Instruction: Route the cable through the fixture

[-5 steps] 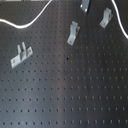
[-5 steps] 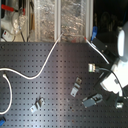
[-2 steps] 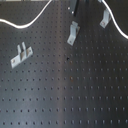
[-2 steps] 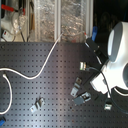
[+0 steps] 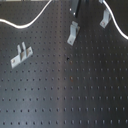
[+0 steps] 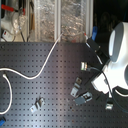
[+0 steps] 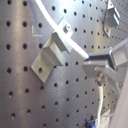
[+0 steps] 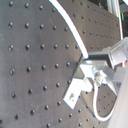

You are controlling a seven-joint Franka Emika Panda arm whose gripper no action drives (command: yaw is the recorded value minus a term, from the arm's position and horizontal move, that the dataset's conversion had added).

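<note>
The gripper (image 7: 92, 62) has its fingers pressed on the cable (image 7: 70, 42), pinching the thin white cord near one end. In the first wrist view the cord lies across the top of a metal bracket (image 7: 50, 52), touching it or just above it; it is hard to tell if it sits in the slot yet. In the second exterior view the cable (image 6: 47, 62) runs a long way over the black board (image 6: 30, 85), from the second exterior view's left edge, up to the far side, then to the robot arm (image 6: 117, 55) on the second exterior view's right. In the first exterior view the cable (image 5: 30, 22) curves along the far side of the board, and two brackets stand near it, the middle bracket (image 5: 73, 34) and the right bracket (image 5: 105, 17). Another bracket, the left bracket (image 5: 21, 55), sits well apart from the cord. So the job looks just started: the cord is held and brought to one bracket. Seating it there, and leading it through the others, seems left to do.
</note>
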